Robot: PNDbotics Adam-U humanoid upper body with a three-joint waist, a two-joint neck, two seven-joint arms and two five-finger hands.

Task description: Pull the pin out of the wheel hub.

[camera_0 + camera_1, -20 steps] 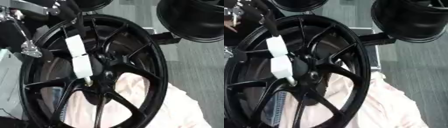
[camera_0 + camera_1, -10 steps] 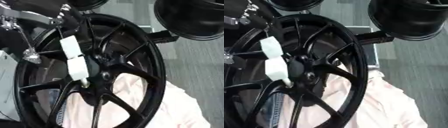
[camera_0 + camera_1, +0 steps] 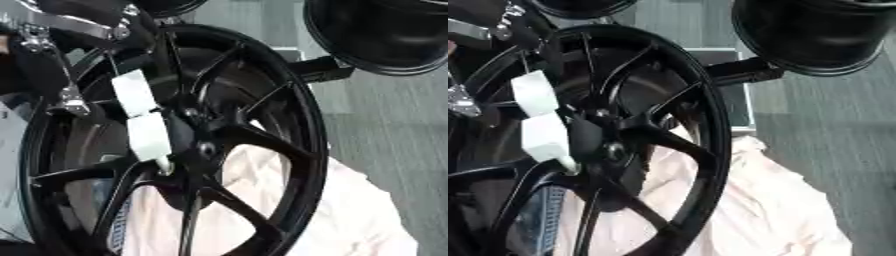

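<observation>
Hub work first: the wheel (image 3: 289, 150) lies face up right in front of me, and its hub (image 3: 206, 147) sits below and to the right of my left hand (image 3: 61, 65), which comes in at the upper left as a black mass with silver joints against the rim. I cannot tell whether that hand is clenched or released, or whether it grips anything. My right hand shows nowhere.

A white two-piece tag (image 3: 144, 120) hangs down across the spokes (image 3: 254, 140) from near the hand, its lower tip just beside the hub. I take the pin to be at that tip, where a small pale stub shows. To do this well, I'd draw straight out along the hub's axis, not sideways, so nothing jams against a spoke, and I'd steady the wheel, since it could shift.

The spokes crowd the hub on every side and leave narrow gaps to reach through.

Under the wheel, lower right of the hand, lies a pale pink cloth (image 3: 350, 210) on the grey floor (image 3: 394, 130). Farther off, up and right, a second black wheel (image 3: 385, 35) sits on a dark bracket (image 3: 319, 70) that nearly meets my wheel's rim.
</observation>
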